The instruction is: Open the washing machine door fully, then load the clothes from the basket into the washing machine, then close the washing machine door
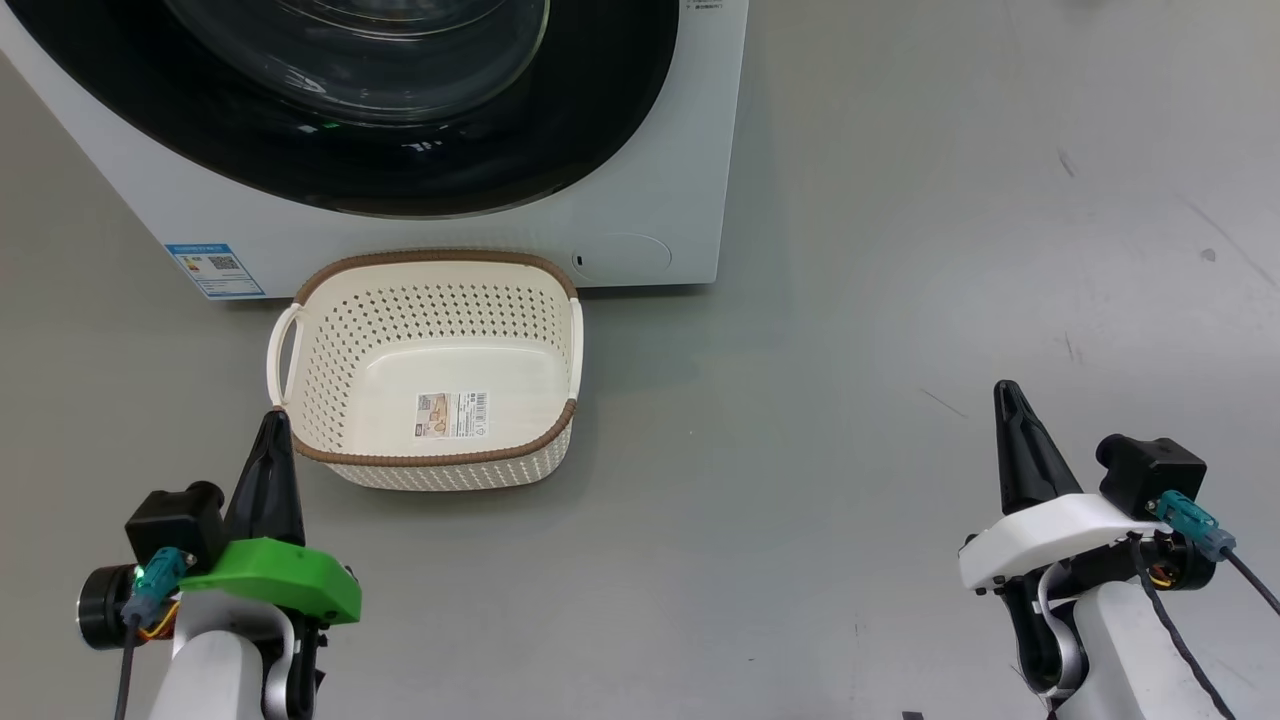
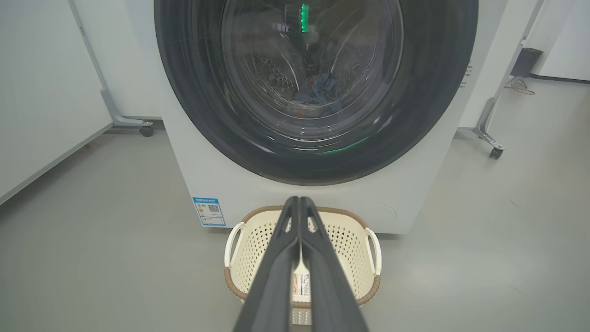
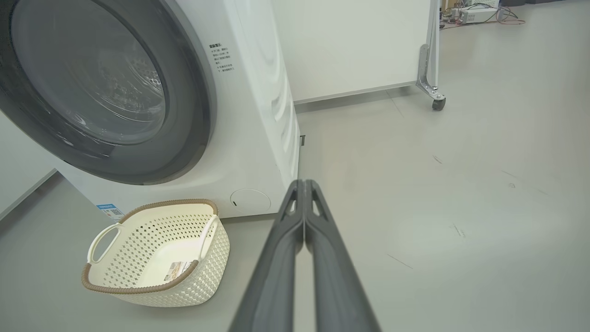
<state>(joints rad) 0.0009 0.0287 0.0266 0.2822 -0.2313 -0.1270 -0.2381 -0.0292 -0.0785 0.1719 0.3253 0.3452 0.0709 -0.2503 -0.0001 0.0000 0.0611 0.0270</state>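
- One big white washing machine (image 1: pixel 700 130) stands on the grey floor (image 1: pixel 900 300).
- Its round black door (image 1: pixel 400 170) looks shut flat against the front of the washing machine. I see no gap at its edge.
- The basket (image 1: pixel 440 315) sits on the floor right in front of the washing machine, just under the door. It has nothing in it but a sticker (image 1: pixel 453 415) on the bottom.
- The clothes (image 2: pixel 318 92) are inside the washing machine. They show as a small blue heap low down behind the glass (image 2: pixel 313 55).
- The left gripper (image 1: pixel 272 418) is pinched closed and holds nothing. It hangs in front of the washing machine, near the left front corner of the basket.
- The right gripper (image 1: pixel 1006 392) is pinched closed too, with nothing in it. It is well off to the right of the washing machine.
- I think the job is almost over. To end it well, check that the door is clicked shut. Push gently on the black part, not the glass, and keep both arms away from the basket.
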